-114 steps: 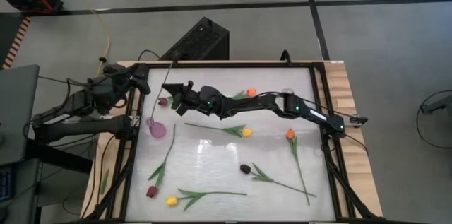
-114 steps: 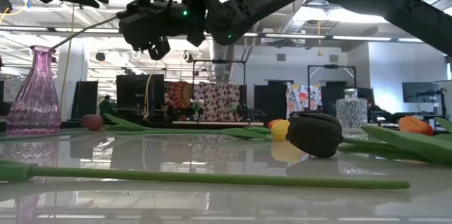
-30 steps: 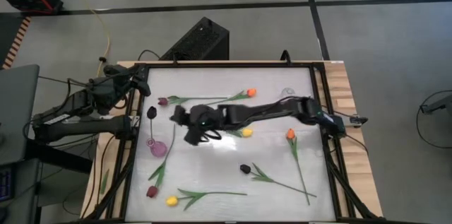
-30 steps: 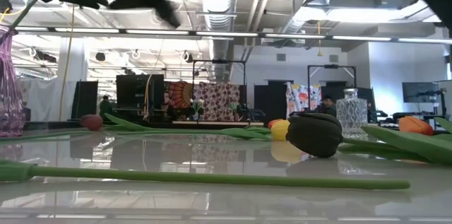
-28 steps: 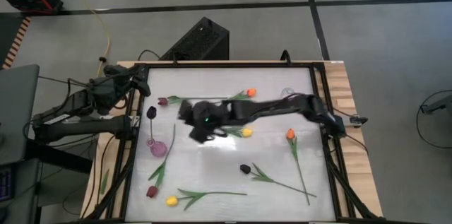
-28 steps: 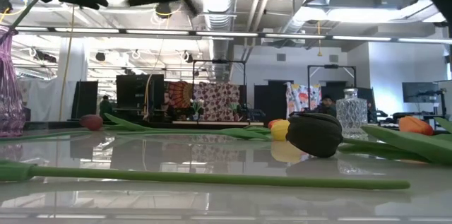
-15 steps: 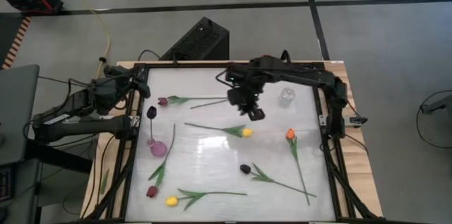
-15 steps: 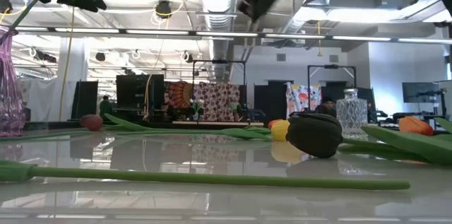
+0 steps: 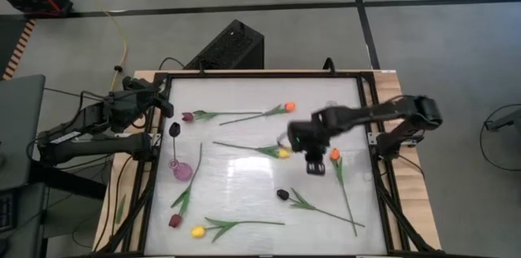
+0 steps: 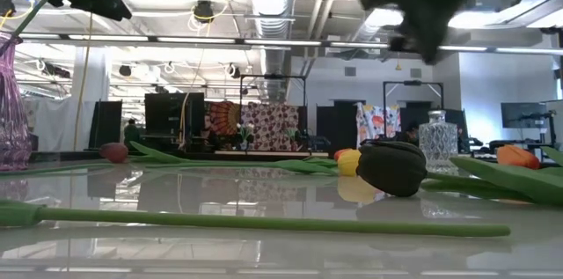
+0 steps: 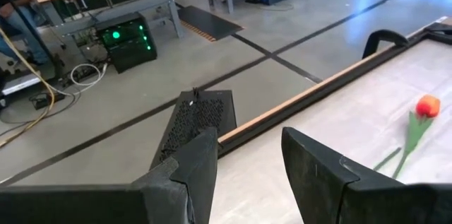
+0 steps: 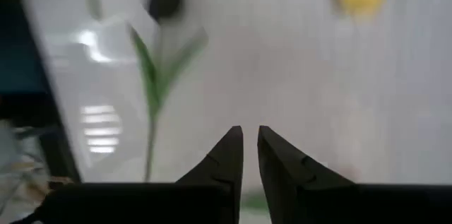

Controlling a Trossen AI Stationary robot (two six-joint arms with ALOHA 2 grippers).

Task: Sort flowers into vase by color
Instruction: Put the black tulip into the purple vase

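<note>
Several tulips lie flat on the white table: a maroon one [image 9: 187,116], orange ones [image 9: 290,107] [image 9: 334,155], yellow ones [image 9: 282,153] [image 9: 197,231], and dark ones [image 9: 282,195] [image 9: 174,220]. A purple vase [image 9: 181,169] stands by the left edge, and a near-black tulip [image 9: 174,129] sticks into it by its stem. My right gripper [image 9: 314,163] hovers above the table between the yellow and orange heads, shut and empty [image 12: 250,139]. My left gripper [image 11: 248,157] waits open at the far left corner [image 9: 163,108], holding nothing.
A clear glass vase [image 10: 437,143] stands toward the far right of the table; my right arm crosses over that spot in the high view. A black frame [image 9: 370,140] rims the table. A black box [image 9: 232,46] sits on the floor beyond the far edge.
My right gripper has swung away from the purple vase, first toward the far edge and then toward the table's right and nearer, ending above the yellow and orange tulips. It has turned about on the way. The near-black tulip stays standing in the purple vase.
</note>
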